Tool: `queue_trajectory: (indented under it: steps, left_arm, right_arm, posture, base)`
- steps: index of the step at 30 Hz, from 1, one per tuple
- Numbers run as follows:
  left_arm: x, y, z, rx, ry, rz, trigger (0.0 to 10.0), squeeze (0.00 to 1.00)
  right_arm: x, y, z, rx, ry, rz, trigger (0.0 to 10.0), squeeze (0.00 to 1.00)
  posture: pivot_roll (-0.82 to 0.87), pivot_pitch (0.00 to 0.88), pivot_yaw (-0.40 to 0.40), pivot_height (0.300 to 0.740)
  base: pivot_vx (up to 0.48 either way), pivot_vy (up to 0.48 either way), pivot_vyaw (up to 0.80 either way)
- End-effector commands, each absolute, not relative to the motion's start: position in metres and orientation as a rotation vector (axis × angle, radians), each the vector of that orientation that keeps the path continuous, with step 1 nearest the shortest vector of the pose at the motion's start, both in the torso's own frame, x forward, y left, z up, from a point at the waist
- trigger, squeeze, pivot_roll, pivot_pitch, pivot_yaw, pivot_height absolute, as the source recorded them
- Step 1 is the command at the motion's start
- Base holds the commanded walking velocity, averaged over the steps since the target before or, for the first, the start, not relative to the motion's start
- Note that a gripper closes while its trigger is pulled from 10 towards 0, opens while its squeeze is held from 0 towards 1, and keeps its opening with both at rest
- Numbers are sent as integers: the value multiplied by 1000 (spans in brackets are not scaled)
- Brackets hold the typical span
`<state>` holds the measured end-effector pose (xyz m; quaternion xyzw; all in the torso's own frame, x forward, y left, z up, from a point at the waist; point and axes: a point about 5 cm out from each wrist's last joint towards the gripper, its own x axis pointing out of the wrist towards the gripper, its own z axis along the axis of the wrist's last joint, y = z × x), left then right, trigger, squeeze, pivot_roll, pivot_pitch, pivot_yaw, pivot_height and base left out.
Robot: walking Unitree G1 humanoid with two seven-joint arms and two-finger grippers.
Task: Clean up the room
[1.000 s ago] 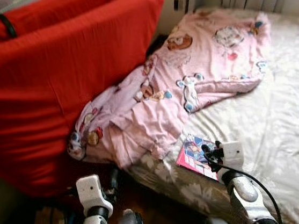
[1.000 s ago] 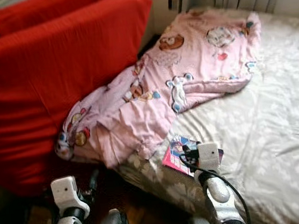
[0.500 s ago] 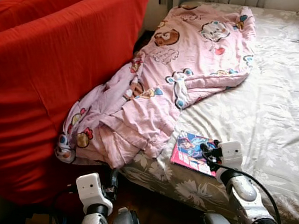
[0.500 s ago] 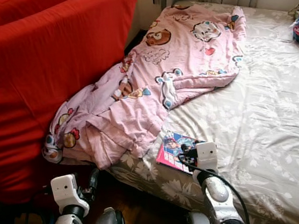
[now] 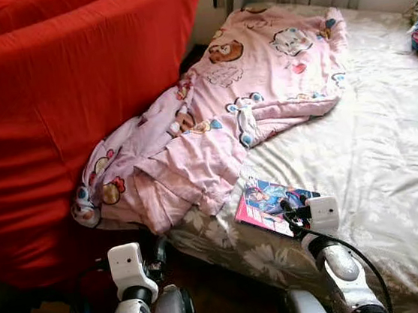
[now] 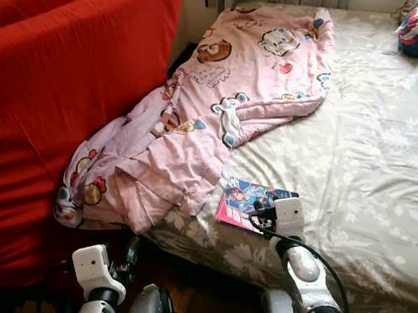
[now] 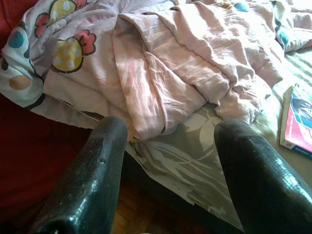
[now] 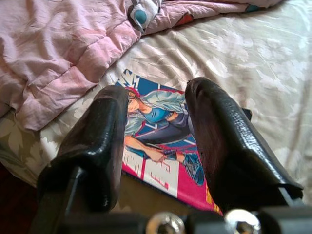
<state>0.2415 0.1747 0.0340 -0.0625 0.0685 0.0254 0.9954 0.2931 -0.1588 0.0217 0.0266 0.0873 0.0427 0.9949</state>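
Tidying has barely begun: the comic (image 5: pixel 275 202) lies flat near the bed (image 5: pixel 391 166) edge, beside a rumpled pink blanket (image 5: pixel 220 117). The right gripper (image 8: pixel 158 146) hovers spread wide over the comic; the left gripper (image 7: pixel 168 161), also wide, holds nothing.

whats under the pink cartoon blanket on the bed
The pink cartoon blanket lies rumpled on the floral bedsheet, its lower end spilling off the mattress edge against the red sofa back. Anything beneath its folds is covered.
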Motion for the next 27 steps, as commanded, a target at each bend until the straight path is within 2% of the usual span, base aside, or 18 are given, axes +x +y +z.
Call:
queue_trajectory:
  steps: [1,16,27]
  left_arm:
    - [240,174,34,-122,141,39,10000,0]
    - [240,173,34,-118,145,27,10000,0]
    - [240,172,34,-121,144,27,10000,0]
  right_arm:
    - [292,-158,21,57,174,83,10000,0]
    - [292,-154,21,65,175,109,10000,0]
    - [293,-153,23,68,166,109,10000,0]
  posture:
    - [-23,156,17,612]
    - [-23,153,20,612]
    - [-24,150,17,612]
  base:
    - [0,0,0]
    - [0,0,0]
    - [266,0,0]
